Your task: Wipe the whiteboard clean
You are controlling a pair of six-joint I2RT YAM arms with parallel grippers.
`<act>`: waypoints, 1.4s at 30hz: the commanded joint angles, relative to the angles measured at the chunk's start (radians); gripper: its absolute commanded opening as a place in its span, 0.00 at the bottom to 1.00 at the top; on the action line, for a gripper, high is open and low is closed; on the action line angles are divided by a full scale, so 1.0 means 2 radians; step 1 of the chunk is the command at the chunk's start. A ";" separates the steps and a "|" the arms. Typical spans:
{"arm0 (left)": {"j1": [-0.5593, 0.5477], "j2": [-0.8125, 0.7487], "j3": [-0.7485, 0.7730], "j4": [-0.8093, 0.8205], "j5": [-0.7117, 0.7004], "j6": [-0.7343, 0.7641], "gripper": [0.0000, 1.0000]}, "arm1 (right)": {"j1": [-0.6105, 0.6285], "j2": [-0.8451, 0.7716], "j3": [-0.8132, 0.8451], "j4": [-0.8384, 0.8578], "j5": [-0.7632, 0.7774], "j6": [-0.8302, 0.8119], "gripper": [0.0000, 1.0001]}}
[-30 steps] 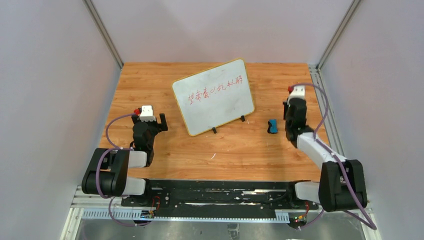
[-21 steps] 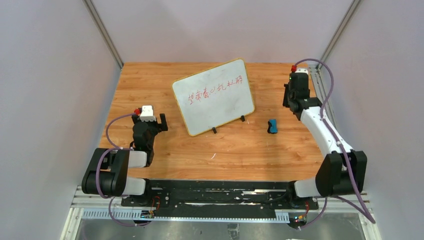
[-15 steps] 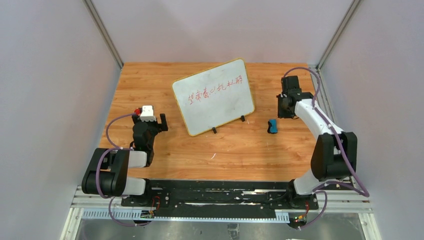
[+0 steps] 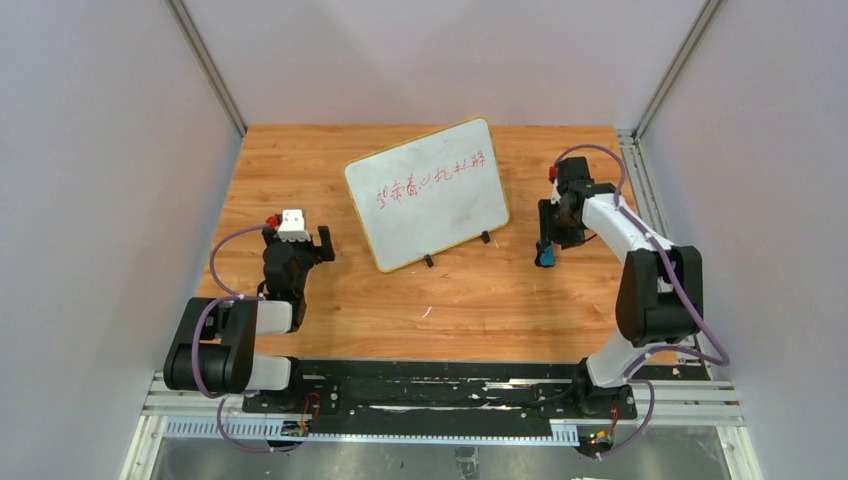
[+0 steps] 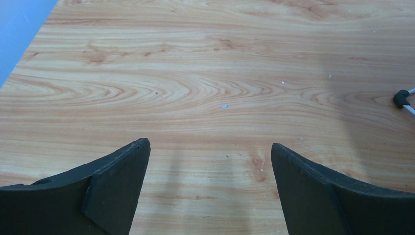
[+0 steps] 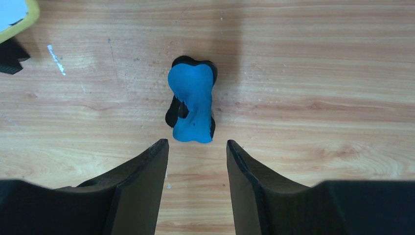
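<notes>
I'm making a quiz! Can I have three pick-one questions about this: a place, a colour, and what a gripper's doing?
1. Where is the eraser? A on the table, right of the whiteboard; B on the whiteboard; C on the floor.
2. The whiteboard's writing is: A green; B red; C black.
3. The right gripper is: A shut on the eraser; B shut, empty; C open, empty.
Answers: A, it lies on the table beside the whiteboard. B, the marks are red. C, its fingers stand apart, nothing between.
</notes>
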 commanded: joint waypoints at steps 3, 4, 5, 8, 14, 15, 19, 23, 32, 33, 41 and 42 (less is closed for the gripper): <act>0.003 -0.005 0.008 0.011 0.007 -0.004 0.98 | 0.004 0.048 0.018 0.021 -0.019 -0.011 0.50; 0.003 -0.006 0.008 0.011 0.007 -0.003 0.98 | 0.005 0.052 0.019 0.023 -0.021 -0.012 0.50; 0.003 -0.006 0.008 0.011 0.007 -0.003 0.98 | 0.004 0.056 0.021 0.025 -0.023 -0.013 0.50; 0.003 -0.005 0.008 0.011 0.007 -0.004 1.00 | 0.004 0.068 0.029 0.026 -0.023 -0.015 0.50; 0.003 -0.005 0.008 0.011 0.007 -0.003 1.00 | 0.005 0.086 0.034 0.027 -0.016 -0.016 0.50; 0.003 -0.005 0.009 0.011 0.007 -0.004 1.00 | 0.004 0.090 0.034 0.027 -0.015 -0.016 0.50; 0.003 -0.005 0.009 0.010 0.006 -0.004 1.00 | 0.004 0.099 0.032 0.029 -0.011 -0.014 0.49; 0.003 -0.005 0.009 0.010 0.006 -0.003 1.00 | 0.004 0.099 0.027 0.033 -0.010 -0.012 0.49; 0.003 -0.005 0.009 0.010 0.006 -0.003 1.00 | 0.004 0.103 0.023 0.033 -0.010 -0.011 0.39; 0.003 -0.005 0.009 0.010 0.006 -0.004 1.00 | 0.004 0.103 0.021 0.034 -0.010 -0.011 0.39; 0.003 -0.005 0.009 0.010 0.006 -0.003 1.00 | 0.005 0.099 0.002 0.046 -0.011 -0.006 0.38; 0.003 -0.005 0.009 0.010 0.006 -0.004 1.00 | 0.004 0.098 -0.001 0.047 -0.011 -0.005 0.38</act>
